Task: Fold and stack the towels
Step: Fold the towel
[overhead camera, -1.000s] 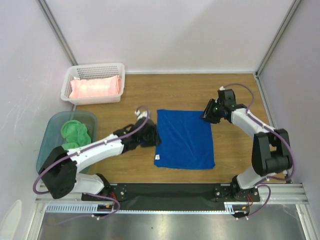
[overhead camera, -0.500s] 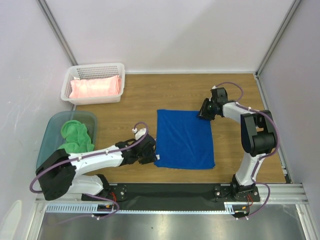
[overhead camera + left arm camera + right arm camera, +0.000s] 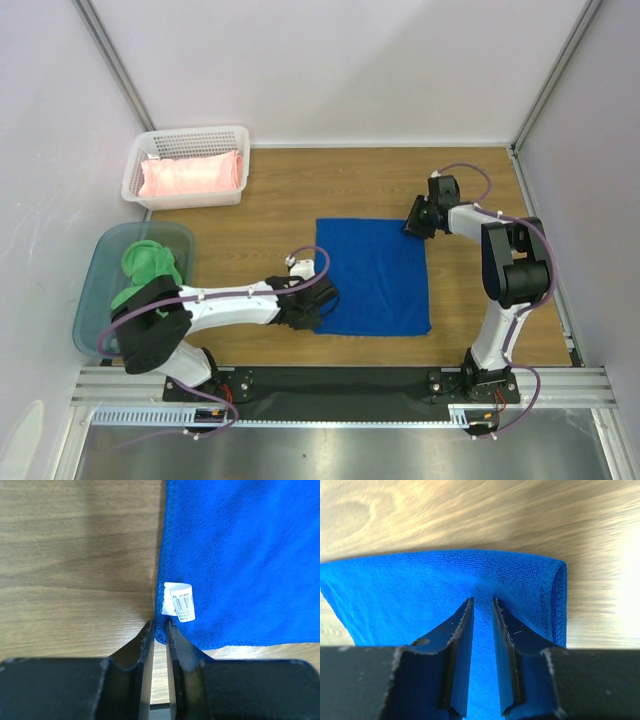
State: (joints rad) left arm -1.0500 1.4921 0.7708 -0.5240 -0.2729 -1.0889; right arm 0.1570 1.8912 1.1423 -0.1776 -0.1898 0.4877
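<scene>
A blue towel (image 3: 375, 277) lies flat on the wooden table. My left gripper (image 3: 322, 315) is at its near left corner. In the left wrist view the left gripper (image 3: 159, 625) is pinched shut on that corner of the blue towel (image 3: 240, 555), just below a white label (image 3: 180, 601). My right gripper (image 3: 415, 225) is at the far right corner. In the right wrist view the right gripper (image 3: 482, 602) is shut on a pucker of the blue towel (image 3: 420, 580) near its hemmed edge.
A white basket (image 3: 185, 135) at the far left holds a folded pink towel (image 3: 192, 175). A teal bin (image 3: 100, 270) at the left holds a crumpled green towel (image 3: 150, 262). Walls close in the sides and back of the table.
My left gripper slid from the towel's left edge down to its near left corner. My right gripper lowered onto the far right corner.
</scene>
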